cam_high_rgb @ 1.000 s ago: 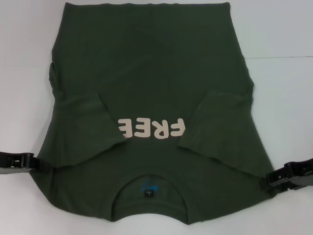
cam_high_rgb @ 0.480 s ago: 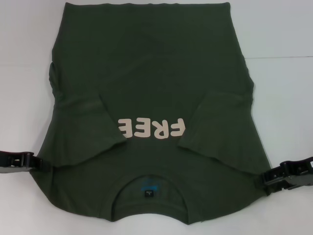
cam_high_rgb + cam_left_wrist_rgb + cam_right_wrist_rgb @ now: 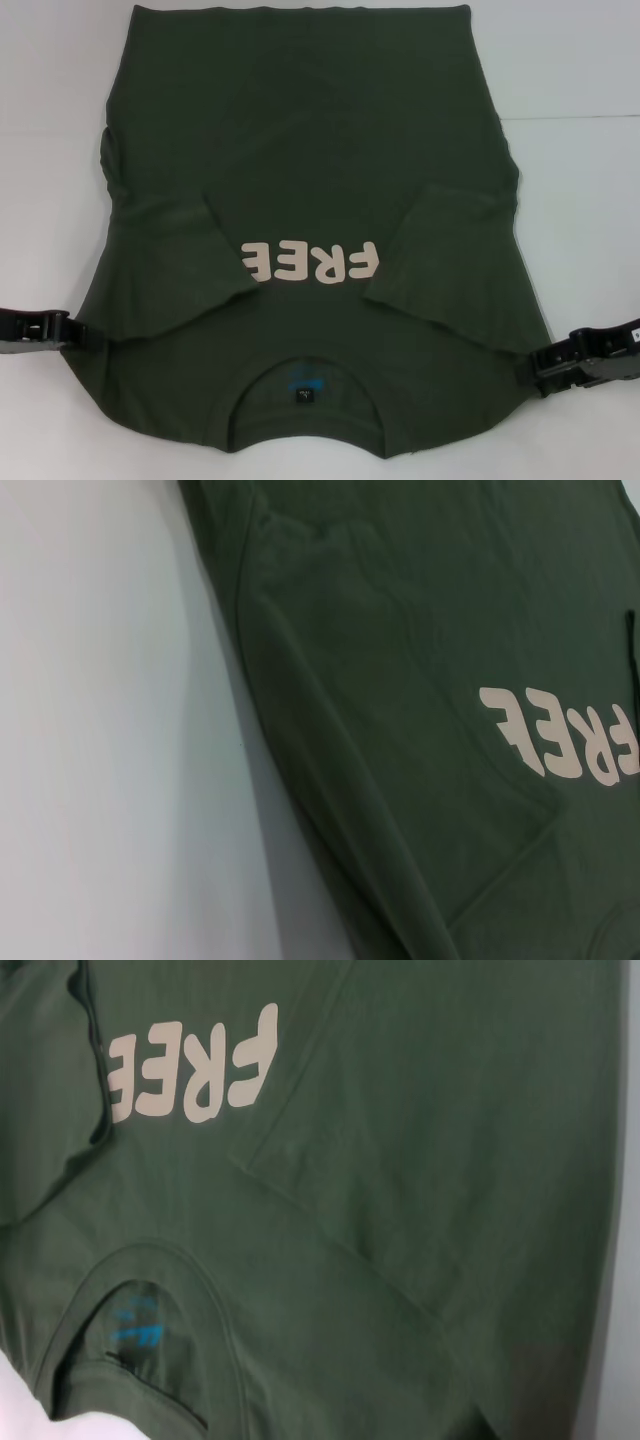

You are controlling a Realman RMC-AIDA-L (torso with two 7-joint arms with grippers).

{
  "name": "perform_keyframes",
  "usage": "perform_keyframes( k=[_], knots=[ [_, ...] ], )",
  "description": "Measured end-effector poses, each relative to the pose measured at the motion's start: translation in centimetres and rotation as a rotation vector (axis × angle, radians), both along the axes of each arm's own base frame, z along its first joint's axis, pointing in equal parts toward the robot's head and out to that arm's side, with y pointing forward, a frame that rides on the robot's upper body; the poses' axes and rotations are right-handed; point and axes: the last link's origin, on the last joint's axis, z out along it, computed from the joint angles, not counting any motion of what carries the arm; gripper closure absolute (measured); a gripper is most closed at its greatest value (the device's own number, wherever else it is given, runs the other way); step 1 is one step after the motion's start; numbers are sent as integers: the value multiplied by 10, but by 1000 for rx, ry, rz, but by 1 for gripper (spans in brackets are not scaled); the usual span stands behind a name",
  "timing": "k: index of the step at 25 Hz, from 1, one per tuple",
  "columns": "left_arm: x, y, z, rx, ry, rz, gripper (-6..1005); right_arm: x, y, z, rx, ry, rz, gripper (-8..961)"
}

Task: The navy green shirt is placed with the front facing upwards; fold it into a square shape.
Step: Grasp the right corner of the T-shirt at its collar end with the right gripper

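The left tool [image 3: 75, 333] sits at the shirt's left edge near the shoulder; whether it grips, I cannot tell. The navy green shirt [image 3: 310, 170] lies flat on the white counter [image 3: 570, 70], both sleeves folded inward, collar nearest the robot. The right tool [image 3: 540, 368] touches the right shoulder edge, its grip also unclear.

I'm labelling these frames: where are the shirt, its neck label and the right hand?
navy green shirt [image 3: 300, 130], head view, plain chest cloth.
neck label [image 3: 303, 394], head view, small dark tag inside the collar.
right hand [image 3: 545, 368], head view, tip at the shirt's edge.
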Motion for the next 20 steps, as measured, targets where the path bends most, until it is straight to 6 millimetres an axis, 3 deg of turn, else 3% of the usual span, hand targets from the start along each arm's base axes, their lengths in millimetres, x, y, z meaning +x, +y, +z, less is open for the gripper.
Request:
perform_keyframes(
  k=[13,16,20],
  knots=[
    [1,1,0,5,-6,-3,941,-7,4,-4,-9,-4,32,411],
    [2,1,0,5,-7,-5,941,-8,5,-4,-12,-6,38,669],
    [2,1,0,5,-7,-7,940,-9,6,-6,-17,-15,44,762]
  ],
)
